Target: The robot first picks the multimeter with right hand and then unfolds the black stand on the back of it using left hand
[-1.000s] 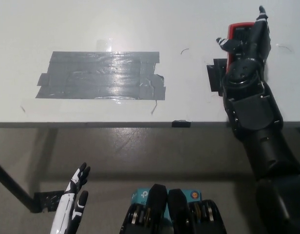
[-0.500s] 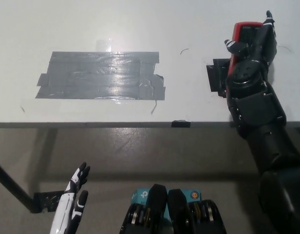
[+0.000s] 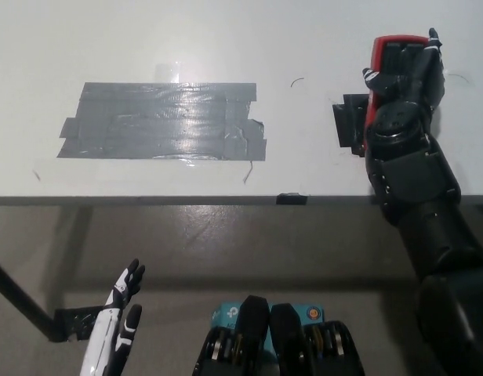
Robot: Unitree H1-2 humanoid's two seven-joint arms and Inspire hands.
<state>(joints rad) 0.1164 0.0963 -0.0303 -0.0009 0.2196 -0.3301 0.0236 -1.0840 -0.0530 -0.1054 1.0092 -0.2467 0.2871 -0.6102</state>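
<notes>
Under the right hand [image 3: 404,74], at the table's [image 3: 226,31] far right, lies the multimeter [image 3: 390,51], red-edged, dark face up. Fingers drape over its top and one tip pokes past the far side; they are open and straight, not curled around the body, and from this steep angle it can't be confirmed the meter is off the surface. A small black patch [image 3: 348,121] sits just beside the wrist on its inner side. Left hand [image 3: 120,317] rests low, well apart from the work, below the table edge, fingers spread, holding nothing.

Step in hand: secure the pick. Judgement: wrap both long edges, keep the palm off the back panel, lift straight, then rotate so the stand faces the left hand. Grey tape patch [image 3: 163,121] further inward is irrelevant.
</notes>
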